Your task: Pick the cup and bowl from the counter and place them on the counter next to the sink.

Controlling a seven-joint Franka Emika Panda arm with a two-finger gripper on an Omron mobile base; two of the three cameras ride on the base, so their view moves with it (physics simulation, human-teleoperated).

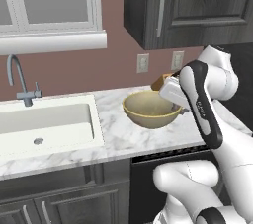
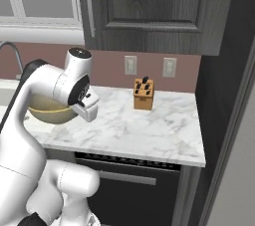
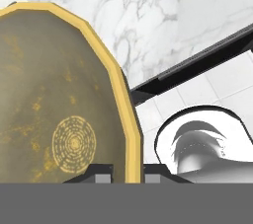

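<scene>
The bowl (image 1: 149, 110), dull yellow-tan with a golden-brown inside, sits low over the counter (image 1: 118, 141), right of the sink (image 1: 47, 124). My gripper (image 3: 129, 170) is shut on the bowl's right rim, with one dark fingertip inside the bowl (image 3: 59, 119) and one outside it. From the right base camera, the bowl (image 2: 50, 113) peeks out behind my arm. I cannot tell whether the bowl touches the marble or hangs just above it. The cup is out of view.
A tall grey tap (image 1: 19, 80) stands behind the sink. A wooden knife block (image 2: 143, 94) stands by the back wall, right of the bowl. Dark wall cabinets (image 1: 188, 6) hang above. The counter (image 2: 149, 130) ends at a tall dark panel on the right.
</scene>
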